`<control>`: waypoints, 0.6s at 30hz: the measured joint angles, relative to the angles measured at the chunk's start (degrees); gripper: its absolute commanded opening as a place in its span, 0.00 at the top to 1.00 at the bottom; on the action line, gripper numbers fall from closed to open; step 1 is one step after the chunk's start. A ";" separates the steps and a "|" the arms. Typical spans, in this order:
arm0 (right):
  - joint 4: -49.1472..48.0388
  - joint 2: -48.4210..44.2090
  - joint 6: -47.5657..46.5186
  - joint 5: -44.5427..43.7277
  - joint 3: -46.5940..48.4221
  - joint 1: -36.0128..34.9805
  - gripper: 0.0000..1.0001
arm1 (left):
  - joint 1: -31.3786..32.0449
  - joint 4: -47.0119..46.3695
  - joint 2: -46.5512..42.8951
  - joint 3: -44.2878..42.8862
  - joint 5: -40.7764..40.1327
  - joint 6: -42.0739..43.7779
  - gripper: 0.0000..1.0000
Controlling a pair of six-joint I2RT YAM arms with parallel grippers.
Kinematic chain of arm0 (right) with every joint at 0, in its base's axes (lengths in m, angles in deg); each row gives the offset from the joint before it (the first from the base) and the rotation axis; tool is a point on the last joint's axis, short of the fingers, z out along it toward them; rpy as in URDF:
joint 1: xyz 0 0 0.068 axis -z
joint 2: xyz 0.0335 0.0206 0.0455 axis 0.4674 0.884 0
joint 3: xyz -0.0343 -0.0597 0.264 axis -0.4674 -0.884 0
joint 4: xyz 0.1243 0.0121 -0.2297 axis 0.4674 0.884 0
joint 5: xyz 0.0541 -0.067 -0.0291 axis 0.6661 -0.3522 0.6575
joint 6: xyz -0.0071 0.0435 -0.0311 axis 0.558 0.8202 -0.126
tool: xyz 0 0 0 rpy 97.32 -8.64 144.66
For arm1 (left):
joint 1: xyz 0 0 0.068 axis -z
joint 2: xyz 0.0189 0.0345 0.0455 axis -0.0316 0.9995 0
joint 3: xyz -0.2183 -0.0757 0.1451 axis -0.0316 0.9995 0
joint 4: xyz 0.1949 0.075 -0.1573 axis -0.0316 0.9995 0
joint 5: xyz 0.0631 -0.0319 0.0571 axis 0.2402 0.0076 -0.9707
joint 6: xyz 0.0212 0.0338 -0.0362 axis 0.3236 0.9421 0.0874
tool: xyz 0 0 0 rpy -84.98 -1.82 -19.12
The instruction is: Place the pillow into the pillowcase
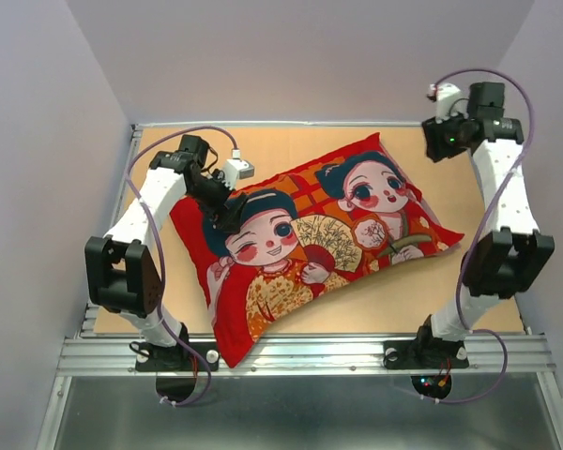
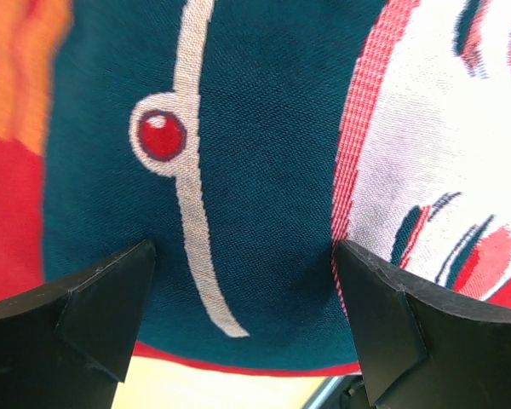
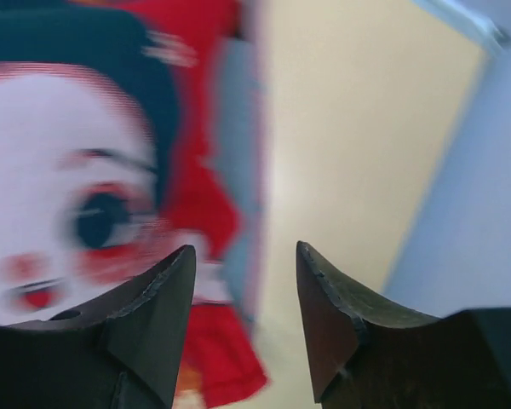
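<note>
The pillowcase (image 1: pixel 319 244) lay diagonally on the tabletop (image 1: pixel 432 291), cartoon children up; the left arm bent down over it, tool (image 2: pixel 243 256) spread wide at one child's dark hair; the right tool (image 3: pixel 245 249), high near the far right corner, stood partly open, empty.

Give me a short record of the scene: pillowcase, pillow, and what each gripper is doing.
pillowcase: plump, lying diagonally on the table, cartoon-children face up
pillow: no white fabric showing; probably already inside
left gripper: open, close over the printed dark hair of the left child; contact unclear
right gripper: open, holding nothing, beside the pillowcase's far right edge
</note>
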 measured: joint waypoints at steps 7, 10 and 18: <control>4.94 -10.86 -2.14 11.26 -18.80 -15.47 0.46 | 0.02 -3.89 10.01 -4.20 -2.12 -5.79 0.04; 4.44 -5.25 -1.40 12.04 -25.49 -15.13 0.46 | 0.02 -4.83 16.37 -11.87 -2.71 -8.17 0.04; -4.76 1.01 12.46 10.82 -21.99 -14.27 0.46 | -0.83 -14.03 35.43 -41.40 -6.32 -14.99 0.01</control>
